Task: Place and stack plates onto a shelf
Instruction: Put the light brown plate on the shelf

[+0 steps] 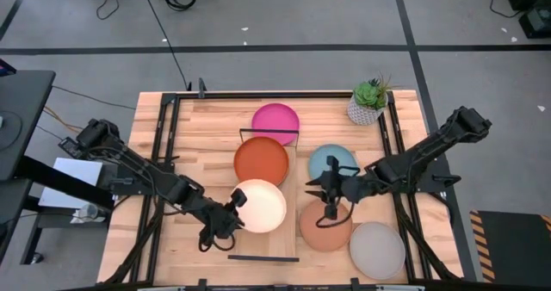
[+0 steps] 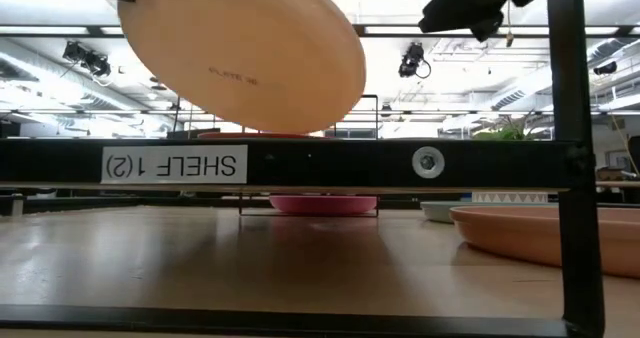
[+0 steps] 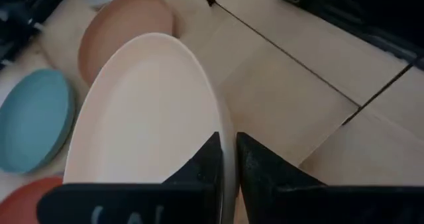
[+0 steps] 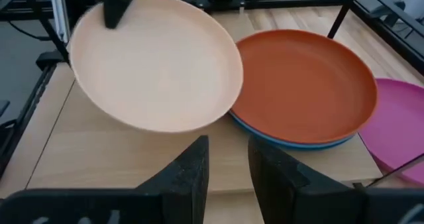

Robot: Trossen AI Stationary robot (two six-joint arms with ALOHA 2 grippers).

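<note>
Spanning butcher-block tabletop point(image 1: 215, 119) (grey floor point(image 1: 284, 58) around)

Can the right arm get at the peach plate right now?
Probably yes: the right gripper hangs empty high above the peach plate, which lies bare beside the grey plate, and the left gripper holds the cream plate well aside.

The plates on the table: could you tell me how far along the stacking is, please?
Done: an orange-red plate lies on a blue plate on the shelf. In hand: the left gripper grips the cream plate by its rim, lifted beside that stack. Left: the magenta, light blue, terracotta and grey plates lie singly. The right gripper hangs over the terracotta plate, holding nothing.
</note>
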